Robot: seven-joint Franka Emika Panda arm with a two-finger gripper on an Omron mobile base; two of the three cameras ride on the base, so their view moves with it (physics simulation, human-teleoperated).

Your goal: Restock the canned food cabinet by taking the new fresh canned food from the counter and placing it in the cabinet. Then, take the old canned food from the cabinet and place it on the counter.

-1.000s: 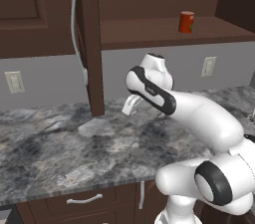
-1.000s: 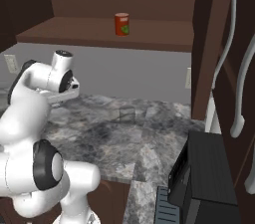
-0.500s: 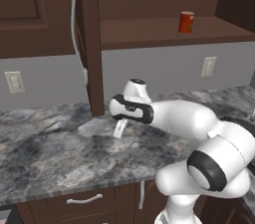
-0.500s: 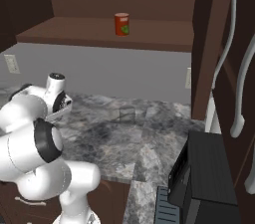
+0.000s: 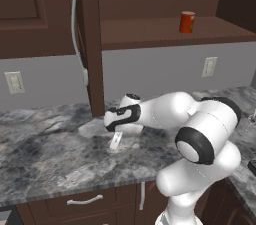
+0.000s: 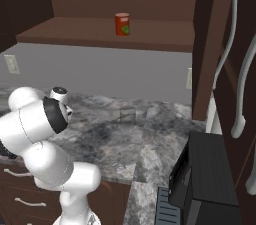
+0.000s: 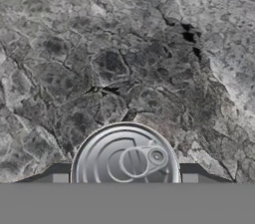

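The new fresh canned food [image 5: 187, 21], a red-orange can, stands upright on the shelf of the open cabinet [image 5: 150, 34]; it is the red can [image 6: 122, 24] in the right base view too. My gripper [image 5: 116, 141] is down at the counter [image 5: 50, 159], just right of the cabinet's open door [image 5: 90, 44]. In the hand view the old canned food [image 7: 124, 156], a flat silvery tin with a pull ring, sits between my gripper's [image 7: 124, 177] dark fingertips [image 7: 60, 177], which touch its sides. The marbled counter [image 7: 124, 44] lies close below it.
The door's long white handle [image 5: 77, 19] hangs above and to the left of the gripper. Wall outlets [image 5: 15, 83] [image 5: 210, 66] sit on the grey backsplash. Drawers with white handles [image 5: 85, 200] run under the counter. A dark appliance [image 6: 210, 169] stands at the counter's right end.
The arm has swung down and to the left, from mid-height in front of the shelf to the counter beside the open door. The red can has not moved.
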